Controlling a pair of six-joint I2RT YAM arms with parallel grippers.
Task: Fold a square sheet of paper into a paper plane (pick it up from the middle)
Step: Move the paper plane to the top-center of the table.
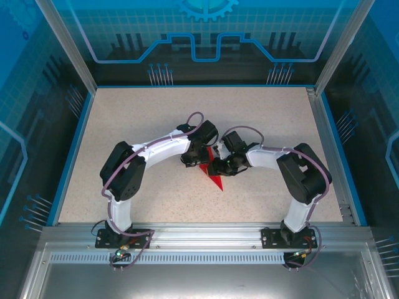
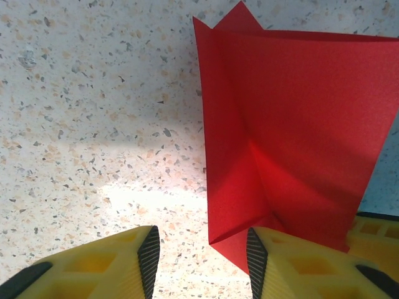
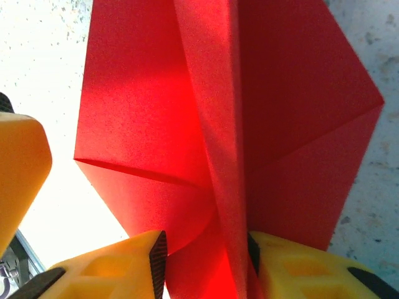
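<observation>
Speckled beige table (image 1: 124,124) sits inside blue wall panels (image 1: 37,93) printed with circuit lines and a gear emblem (image 1: 207,7). From above, the red sheet of paper (image 1: 215,180) is a small pointed shape at mid-frame, mostly hidden under both wrists. The left wrist view reveals its layered flaps and creases filling the upper right. There the left gripper (image 2: 202,261) stands open, a paper corner reaching just inside the gap. The right wrist view shows a raised centre fold running top to bottom, with the right gripper (image 3: 206,268) astride it, jaws apart.
</observation>
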